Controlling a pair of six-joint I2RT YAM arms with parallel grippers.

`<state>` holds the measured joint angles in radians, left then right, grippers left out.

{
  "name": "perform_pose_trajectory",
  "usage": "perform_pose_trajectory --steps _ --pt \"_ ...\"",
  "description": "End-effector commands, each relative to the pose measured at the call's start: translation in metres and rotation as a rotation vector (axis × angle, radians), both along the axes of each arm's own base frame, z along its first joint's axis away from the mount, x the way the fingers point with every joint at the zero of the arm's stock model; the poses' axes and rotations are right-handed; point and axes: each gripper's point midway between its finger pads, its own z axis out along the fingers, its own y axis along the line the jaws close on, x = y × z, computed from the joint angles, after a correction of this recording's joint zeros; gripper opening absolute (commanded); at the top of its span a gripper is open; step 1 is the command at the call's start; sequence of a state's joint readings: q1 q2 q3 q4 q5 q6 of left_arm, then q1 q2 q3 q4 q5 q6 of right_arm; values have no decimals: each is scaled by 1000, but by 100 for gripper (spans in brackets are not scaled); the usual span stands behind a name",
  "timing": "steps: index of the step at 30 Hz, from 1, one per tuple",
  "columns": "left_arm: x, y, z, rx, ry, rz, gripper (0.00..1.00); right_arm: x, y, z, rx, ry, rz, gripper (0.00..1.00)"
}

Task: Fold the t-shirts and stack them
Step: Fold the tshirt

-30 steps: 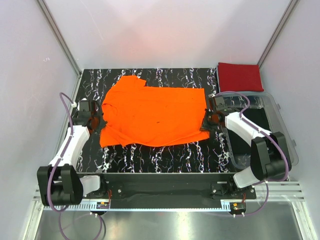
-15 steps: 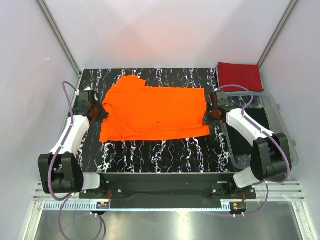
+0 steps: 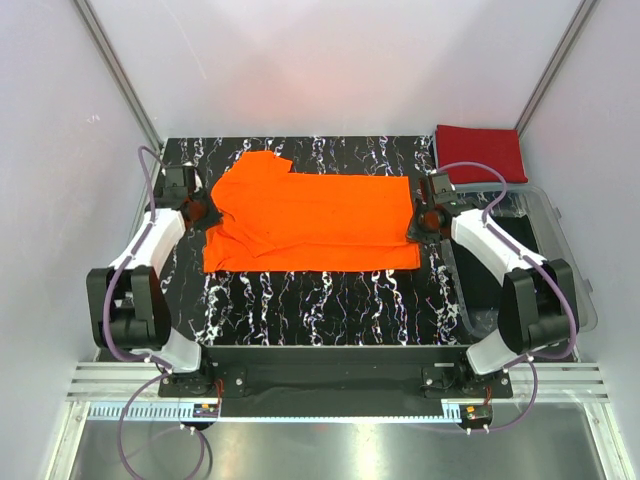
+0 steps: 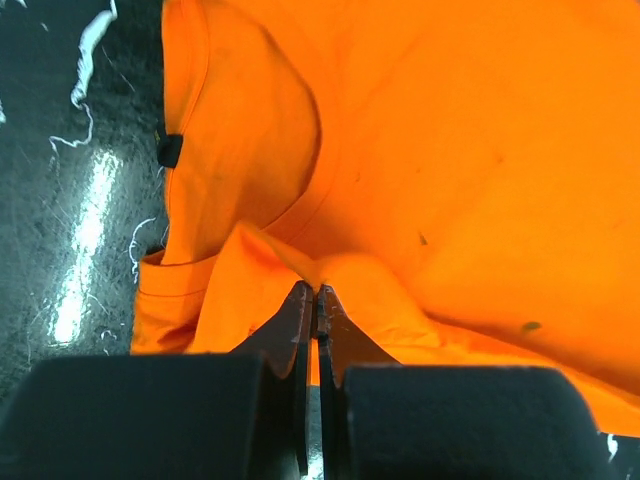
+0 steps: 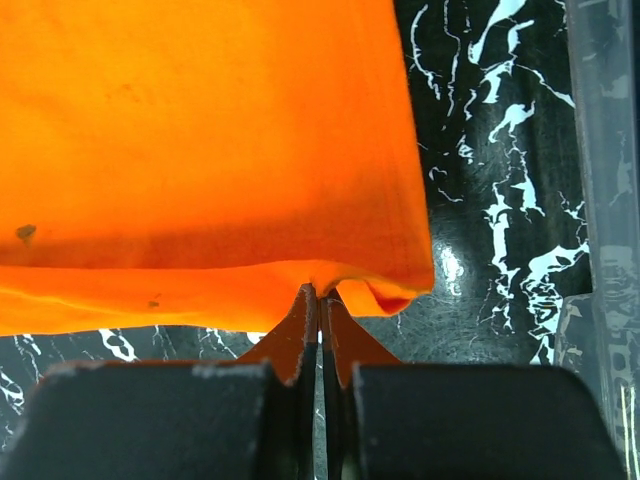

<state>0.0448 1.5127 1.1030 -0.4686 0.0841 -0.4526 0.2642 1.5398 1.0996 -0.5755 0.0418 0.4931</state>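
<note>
Bright orange t-shirt (image 3: pixel 310 225) spread centrally, seemingly folded lengthwise, deep red t-shirt (image 3: pixel 480 153) folded square, far-right corner

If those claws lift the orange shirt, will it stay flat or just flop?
Probably flop: the orange t-shirt puckers where the left gripper and right gripper pinch it. Lying thin and flat, it looks light, and would likely sag between them.

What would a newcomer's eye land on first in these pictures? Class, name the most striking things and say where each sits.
The bright orange cloth t-shirt strikes first, spread wide across the middle of the black white-veined table. The left gripper and right gripper pinch its two side edges, jaws shut on the cloth. A folded deep red t-shirt lies at the far right corner.
</note>
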Motion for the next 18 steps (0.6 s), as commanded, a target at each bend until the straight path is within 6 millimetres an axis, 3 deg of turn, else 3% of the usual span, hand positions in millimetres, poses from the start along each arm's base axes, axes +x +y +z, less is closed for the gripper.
perform_pose_trajectory --steps 1,11,18 --pt "23 -1 17 1 -66 -26 0 12 -9 9 -34 -32 -24 0" --pt "49 1 9 14 -45 -47 0 17 -12 -8 -68 9 -38 0" --pt "57 3 -10 19 9 -42 0 14 -21 -24 -108 47 -73 0"
